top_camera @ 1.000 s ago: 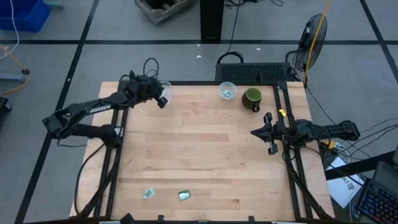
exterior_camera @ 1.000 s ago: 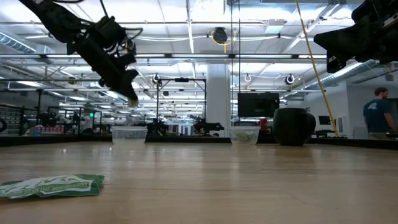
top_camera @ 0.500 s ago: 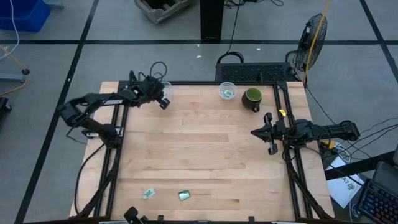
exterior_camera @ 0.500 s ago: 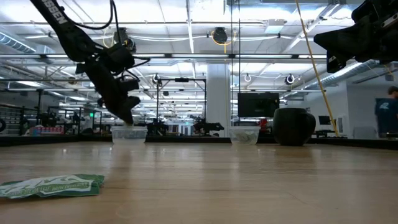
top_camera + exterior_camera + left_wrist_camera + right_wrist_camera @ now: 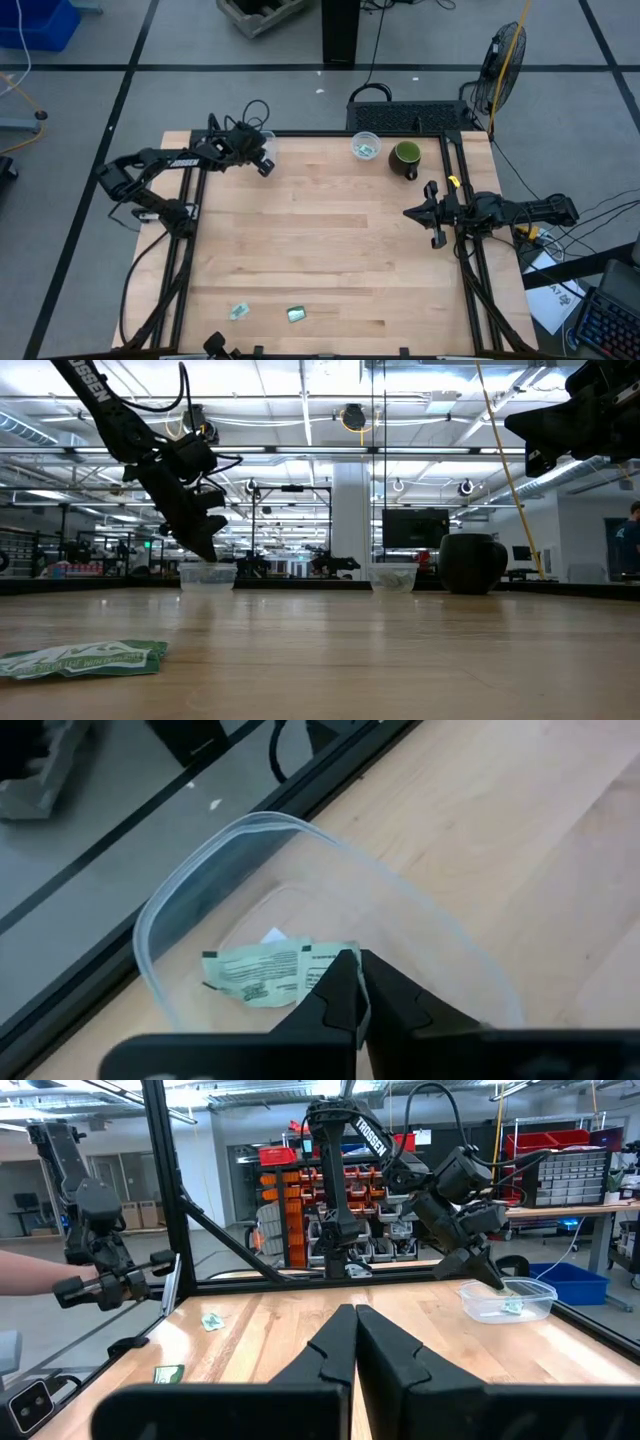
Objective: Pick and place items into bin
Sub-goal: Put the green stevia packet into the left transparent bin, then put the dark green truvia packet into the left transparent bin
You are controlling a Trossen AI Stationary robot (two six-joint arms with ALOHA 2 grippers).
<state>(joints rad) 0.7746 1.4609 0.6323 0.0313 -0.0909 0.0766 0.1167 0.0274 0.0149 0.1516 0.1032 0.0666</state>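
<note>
The left gripper (image 5: 358, 982) hangs over the clear bin (image 5: 180, 890) at the table's far left corner, its fingers pinching the end of a pale green packet. A pale green packet (image 5: 262, 975) lies inside the bin, just under the fingertips. If the arm pulls away low, it could clip the thin rim and drag or tip the bin.

A second clear tub (image 5: 365, 146) at the far edge holds something greenish; the dark cup (image 5: 405, 157) is beside it.

Two packets (image 5: 239, 312) wait near the front edge. The right gripper (image 5: 412, 213) rests closed at the right.
</note>
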